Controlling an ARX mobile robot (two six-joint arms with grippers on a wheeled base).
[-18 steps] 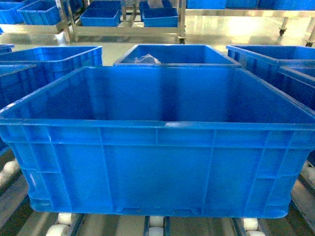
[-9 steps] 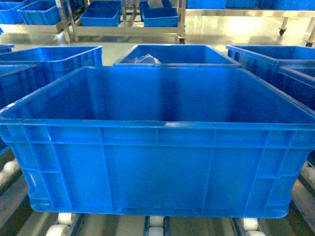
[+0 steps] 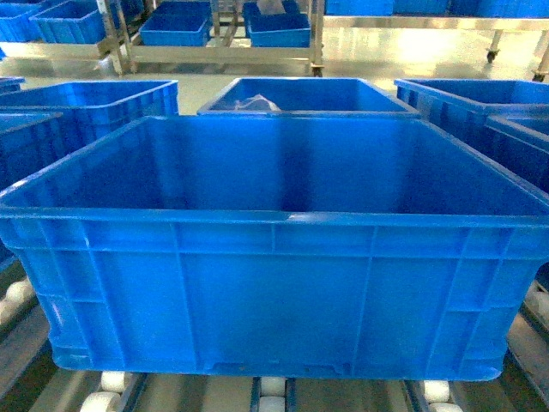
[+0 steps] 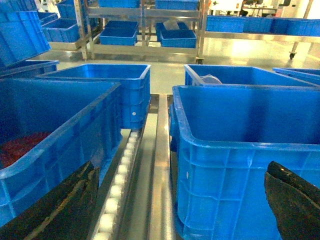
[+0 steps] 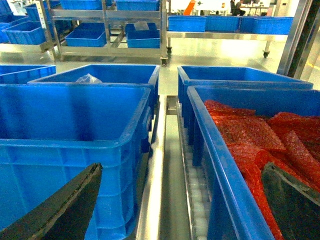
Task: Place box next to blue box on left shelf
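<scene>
The box (image 3: 274, 283), a large bright-blue ribbed crate, sits empty on the roller rails of the left shelf (image 3: 273, 390) and fills the head view. A blue box (image 4: 55, 130) holding something red stands to its left, across a grey rail (image 4: 150, 165). In the left wrist view, my left gripper (image 4: 180, 210) is open, its dark fingers (image 4: 65, 210) wide apart around the box's near left corner (image 4: 225, 170). By the box's right side (image 5: 65, 130), my right gripper (image 5: 180, 210) is open over the rail (image 5: 155, 175). Neither gripper shows in the head view.
Another blue crate (image 5: 220, 165) filled with red sheets (image 5: 260, 135) stands to the right of the box. More blue crates (image 3: 304, 94) stand behind on the shelf. Across a shiny floor, metal racks (image 3: 223, 34) carry smaller blue bins.
</scene>
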